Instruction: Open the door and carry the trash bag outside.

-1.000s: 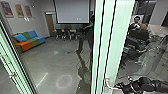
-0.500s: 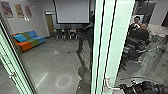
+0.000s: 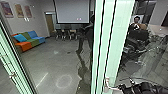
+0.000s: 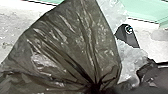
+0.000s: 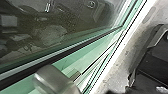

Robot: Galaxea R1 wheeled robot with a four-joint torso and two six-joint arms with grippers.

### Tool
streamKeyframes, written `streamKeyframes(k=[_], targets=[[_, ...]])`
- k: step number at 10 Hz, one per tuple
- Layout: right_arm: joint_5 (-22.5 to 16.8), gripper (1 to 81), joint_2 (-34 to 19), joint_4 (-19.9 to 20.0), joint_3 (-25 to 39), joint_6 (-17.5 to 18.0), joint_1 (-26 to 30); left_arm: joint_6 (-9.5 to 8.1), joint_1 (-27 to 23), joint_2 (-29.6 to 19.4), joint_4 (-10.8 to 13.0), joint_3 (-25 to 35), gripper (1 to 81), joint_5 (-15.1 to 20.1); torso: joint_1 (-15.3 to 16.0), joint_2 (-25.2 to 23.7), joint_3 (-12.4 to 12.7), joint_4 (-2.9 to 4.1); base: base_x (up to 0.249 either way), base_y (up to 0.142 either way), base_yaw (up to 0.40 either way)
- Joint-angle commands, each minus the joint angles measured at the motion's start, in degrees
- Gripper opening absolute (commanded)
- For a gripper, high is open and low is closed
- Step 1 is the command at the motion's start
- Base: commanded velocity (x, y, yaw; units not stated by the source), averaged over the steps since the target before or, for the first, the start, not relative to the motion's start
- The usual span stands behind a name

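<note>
Trash bag [image 4: 75, 45] is gripped, neck bunched, in my L hand [image 4: 96, 87]; R hand [image 3: 122, 87] is at door handle [image 3: 108, 83], can't tell if closed. Needs even pressure, door [image 3: 120, 35] eased w/o jerks, bag clear of edge.

Right arm [image 3: 150, 87] out low at the robot's right side, black, nearly level from here, reaching inward; right gripper [image 3: 123, 87] at its end, pointing toward robot's left.
</note>
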Motion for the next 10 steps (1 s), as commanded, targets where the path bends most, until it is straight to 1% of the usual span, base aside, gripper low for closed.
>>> streamKeyframes(k=[1,3,5,8,10], targets=[[-4.0,81.1,2.8,-1.1,-1.5,-0.1,1.4,-0.19,-2.5,0.2,0.1,0.8,1.0,3.1,0.0,0.0,0.0,0.0,0.0,0.0,0.0],[-3.5,81.1,4.9,-1.1,-4.6,-0.1,-1.0,-0.19,-2.4,0.2,0.1,0.8,1.0,3.1,0.0,0.0,0.0,0.0,0.0,0.0,0.0],[-3.6,81.1,5.5,-1.2,-5.0,-0.3,-1.9,-0.19,-2.4,0.3,0.1,0.8,1.0,3.1,-0.1,0.0,0.1,0.0,0.0,0.0,0.0],[-3.5,81.1,8.8,-2.9,-8.3,-0.3,-5.8,-0.19,-2.4,0.1,0.1,0.8,1.0,3.2,-0.1,0.0,0.1,0.0,0.0,0.0,0.0],[-3.3,81.1,9.7,-2.9,-9.0,-0.5,-7.4,-0.19,-2.4,0.1,0.2,0.8,1.0,3.2,-0.1,0.0,0.1,0.0,0.0,0.0,0.0]])
